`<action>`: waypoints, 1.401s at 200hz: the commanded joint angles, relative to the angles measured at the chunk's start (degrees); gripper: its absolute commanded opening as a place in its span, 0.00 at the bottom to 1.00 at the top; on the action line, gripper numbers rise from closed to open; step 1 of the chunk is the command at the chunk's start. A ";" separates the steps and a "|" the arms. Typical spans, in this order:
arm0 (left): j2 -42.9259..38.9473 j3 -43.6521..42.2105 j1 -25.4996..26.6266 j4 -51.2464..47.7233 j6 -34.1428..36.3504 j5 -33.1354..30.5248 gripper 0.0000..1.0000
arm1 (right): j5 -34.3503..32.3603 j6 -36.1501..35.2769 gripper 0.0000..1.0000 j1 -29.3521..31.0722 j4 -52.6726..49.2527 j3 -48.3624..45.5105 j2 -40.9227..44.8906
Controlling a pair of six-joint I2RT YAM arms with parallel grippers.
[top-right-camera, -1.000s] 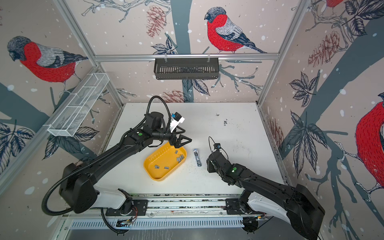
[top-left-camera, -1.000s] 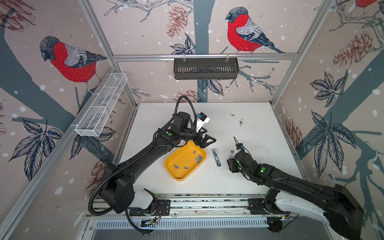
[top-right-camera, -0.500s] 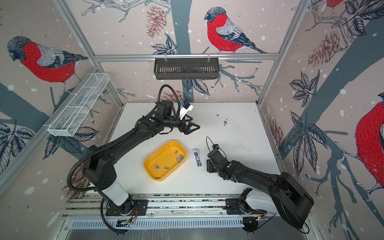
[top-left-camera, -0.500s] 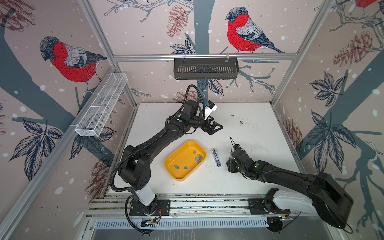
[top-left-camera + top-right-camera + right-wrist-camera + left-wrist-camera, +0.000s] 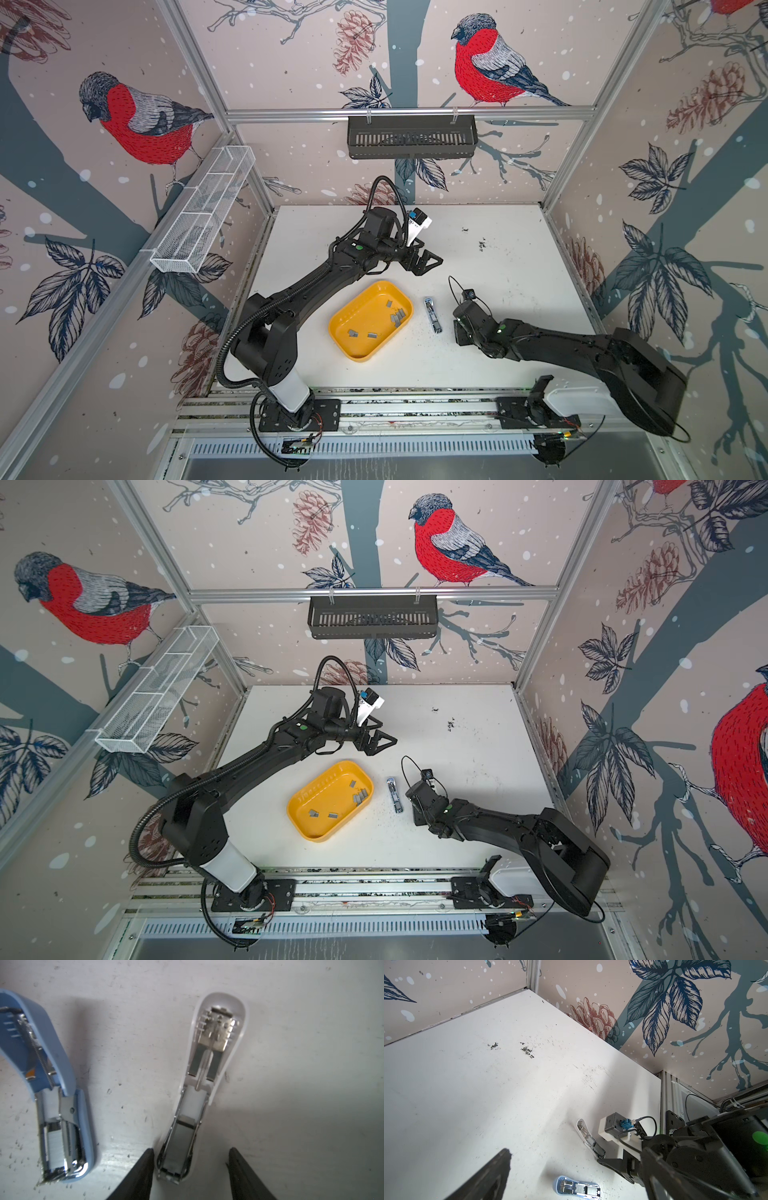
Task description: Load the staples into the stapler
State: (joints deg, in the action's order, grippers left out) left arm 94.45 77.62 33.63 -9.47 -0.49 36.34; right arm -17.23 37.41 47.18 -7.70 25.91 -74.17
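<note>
Right fingers [image 5: 137, 1180] apart around white stapler [image 5: 199, 1095]

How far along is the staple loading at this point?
Done: the blue stapler lies open and seems to hold a strip already; the white stapler is open too. In hand: nothing; the right gripper stands open astride the white one's end, the left gripper open and empty. Left: the white channel looks empty, and the staples lie in the yellow tray.
</note>
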 commanded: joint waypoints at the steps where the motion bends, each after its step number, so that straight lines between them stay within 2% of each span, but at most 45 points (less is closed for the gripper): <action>1: -0.67 -0.41 0.12 2.03 -0.01 -1.35 0.97 | -1.57 1.78 0.54 -0.47 -2.39 -0.59 1.73; 64: -0.86 -2.67 0.50 6.22 -2.67 -1.00 0.97 | 1.70 -0.57 0.47 -2.98 -1.64 -2.15 5.64; 176: 1.42 -0.53 2.12 2.59 -1.26 -1.40 0.97 | 4.54 -2.81 0.35 -5.14 -0.28 -1.65 6.97; 223: 2.46 1.24 2.23 0.00 -1.35 -1.43 0.97 | 11.56 -3.37 0.33 -6.40 1.66 -1.65 9.04; 280: 1.98 1.05 2.23 -0.09 -0.83 -1.72 0.97 | 13.31 -3.04 0.28 -6.24 2.65 -2.17 9.40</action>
State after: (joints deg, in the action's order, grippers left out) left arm 96.82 78.41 35.75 -9.74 -2.52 34.48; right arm -5.61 34.33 40.84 -6.37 23.90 -65.32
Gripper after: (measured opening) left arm 0.973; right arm 0.289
